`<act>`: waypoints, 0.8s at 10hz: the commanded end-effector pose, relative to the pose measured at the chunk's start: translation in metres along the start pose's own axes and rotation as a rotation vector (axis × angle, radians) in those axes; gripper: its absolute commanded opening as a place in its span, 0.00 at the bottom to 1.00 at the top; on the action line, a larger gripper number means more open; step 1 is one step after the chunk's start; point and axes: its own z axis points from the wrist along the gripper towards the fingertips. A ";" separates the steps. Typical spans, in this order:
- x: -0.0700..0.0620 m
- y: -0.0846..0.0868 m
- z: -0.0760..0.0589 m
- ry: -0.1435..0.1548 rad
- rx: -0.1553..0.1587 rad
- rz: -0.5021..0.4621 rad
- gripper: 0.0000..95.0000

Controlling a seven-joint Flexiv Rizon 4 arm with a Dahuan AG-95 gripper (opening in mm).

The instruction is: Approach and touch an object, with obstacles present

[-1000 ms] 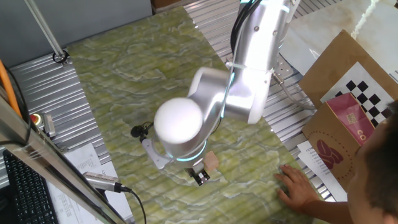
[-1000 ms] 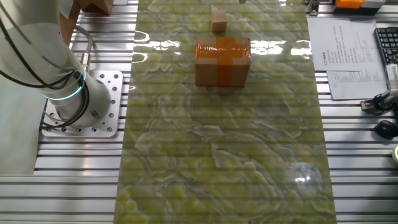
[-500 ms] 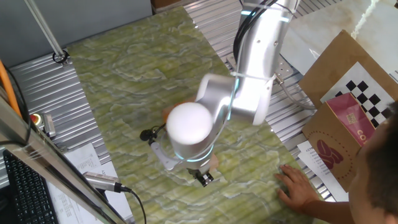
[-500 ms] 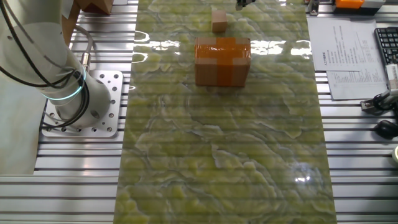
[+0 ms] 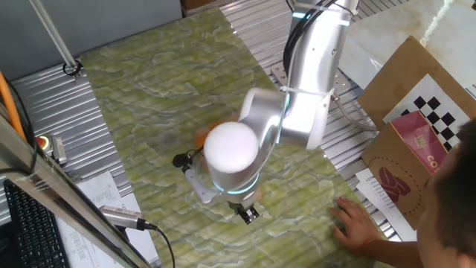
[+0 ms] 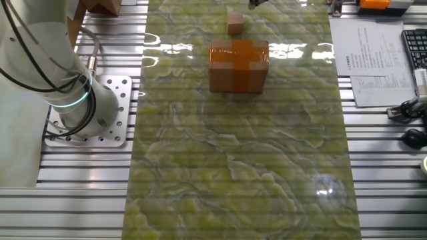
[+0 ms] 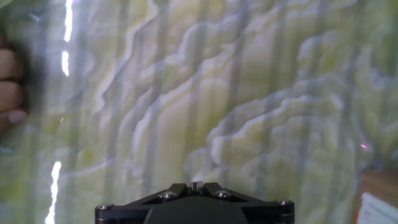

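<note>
Near the top centre of the other fixed view, we see the small wooden cube (image 6: 235, 21) standing on the green marbled table (image 6: 240, 167), just above the cardboard box (image 6: 239, 65) with orange tape across its top; a narrow gap of table separates the two. At the very top edge, to the right of the cube, a dark tip of the gripper (image 6: 257, 3) pokes into frame, apart from the cube.

In one fixed view the arm's white joint (image 5: 232, 151) covers the middle of the table, and the gripper (image 5: 249, 214) points down near the lower centre; a person's hand (image 5: 355, 223) rests flat on the table at lower right. The fingers are closed.

In the hand view, fingertips (image 7: 9, 84) appear at the left edge and a brown corner (image 7: 378, 186) at lower right.
</note>
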 end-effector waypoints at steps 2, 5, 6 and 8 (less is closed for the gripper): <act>0.004 0.001 0.000 0.027 -0.001 0.017 0.00; 0.007 -0.002 0.000 0.065 0.000 0.031 0.00; 0.010 -0.004 0.003 0.074 -0.004 0.030 0.00; 0.011 -0.005 0.005 0.124 -0.014 0.019 0.00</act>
